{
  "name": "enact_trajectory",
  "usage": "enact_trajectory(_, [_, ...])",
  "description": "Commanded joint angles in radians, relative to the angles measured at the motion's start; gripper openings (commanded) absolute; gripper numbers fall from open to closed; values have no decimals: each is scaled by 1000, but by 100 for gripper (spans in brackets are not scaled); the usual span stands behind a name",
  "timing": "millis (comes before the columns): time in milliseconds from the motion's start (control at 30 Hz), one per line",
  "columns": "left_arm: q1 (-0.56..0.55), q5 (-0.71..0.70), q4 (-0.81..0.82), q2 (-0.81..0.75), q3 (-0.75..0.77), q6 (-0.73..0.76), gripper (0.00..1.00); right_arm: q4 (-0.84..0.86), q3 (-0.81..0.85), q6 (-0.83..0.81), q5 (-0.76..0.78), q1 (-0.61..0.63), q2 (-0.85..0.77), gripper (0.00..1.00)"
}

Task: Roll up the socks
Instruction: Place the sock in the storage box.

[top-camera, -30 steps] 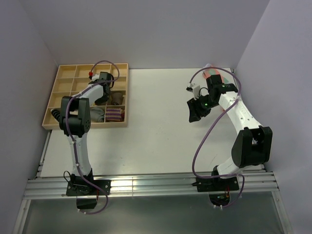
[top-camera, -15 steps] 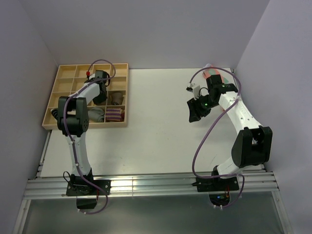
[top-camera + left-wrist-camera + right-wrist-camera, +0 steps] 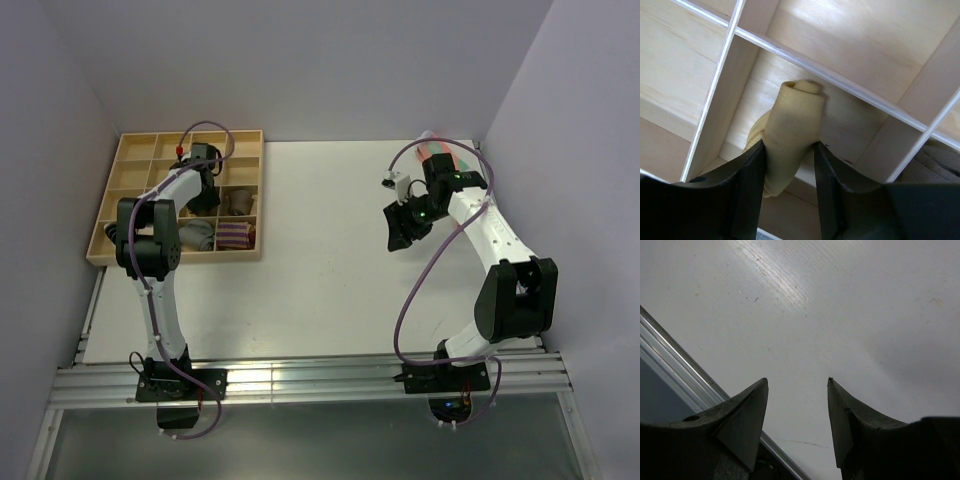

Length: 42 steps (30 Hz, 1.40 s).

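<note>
A rolled mustard-yellow sock bundle (image 3: 792,125) lies in a compartment of the wooden tray (image 3: 850,75). My left gripper (image 3: 789,144) straddles it, jaws parted: the left finger lies against the fabric, and the right finger meets it only at the tip, with a gap below. In the top view the left gripper (image 3: 205,192) reaches down into the tray's (image 3: 130,150) middle cells, hiding the socks there. My right gripper (image 3: 797,381) hangs open and empty above the white table (image 3: 850,300), seen at the right (image 3: 398,228) in the top view.
The tray's near row holds a grey rolled sock (image 3: 198,235) and a striped one (image 3: 235,235), with a brownish bundle (image 3: 238,202) one cell behind. Pink fabric (image 3: 435,150) lies at the table's far right, behind the right arm. A metal rail (image 3: 300,380) runs along the near edge.
The left wrist has shifted slightly left and farther back over the tray, and its jaws have widened around the yellow roll. The right arm has not moved.
</note>
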Motion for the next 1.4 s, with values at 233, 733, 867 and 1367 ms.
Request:
enact_trajectory(233, [-13, 122, 13, -7, -21, -32, 54, 14, 17, -5, 11, -3, 4, 58])
enact_trajectory(733, [-11, 86, -13, -96, 13, -30, 59, 6, 34, -9, 5, -3, 10, 58])
enact_trajectory(867, [-11, 66, -28, -111, 25, -30, 61, 6, 35, -11, 0, -5, 12, 58])
enact_trajectory(1367, [-11, 28, -56, -157, 85, -27, 66, 3, 37, -14, -1, -3, 9, 59])
